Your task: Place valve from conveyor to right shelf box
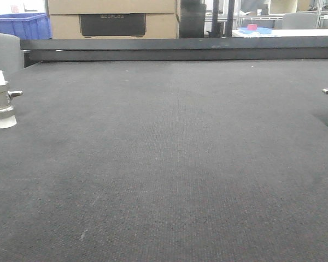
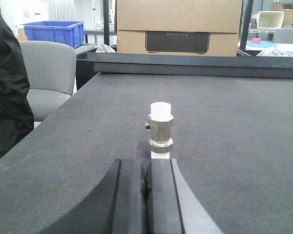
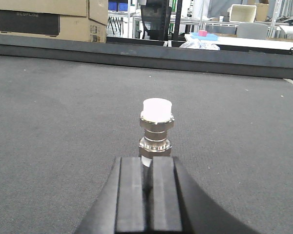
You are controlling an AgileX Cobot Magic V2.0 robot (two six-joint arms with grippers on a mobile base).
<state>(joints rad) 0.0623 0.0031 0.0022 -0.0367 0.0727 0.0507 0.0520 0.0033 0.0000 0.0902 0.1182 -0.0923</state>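
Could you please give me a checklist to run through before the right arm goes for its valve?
1. Right valve upright on the conveyor: ok.
2. Right gripper lined up with it: ok, the valve is centred just ahead.
3. Right jaws open for a grasp: not ok, they are shut.
4. Left gripper holding nothing: ok, it is shut and the left valve stands ahead of it.
5. Conveyor around the right valve free of obstacles: ok.
6. Shelf box located: cannot tell, it is in no view.
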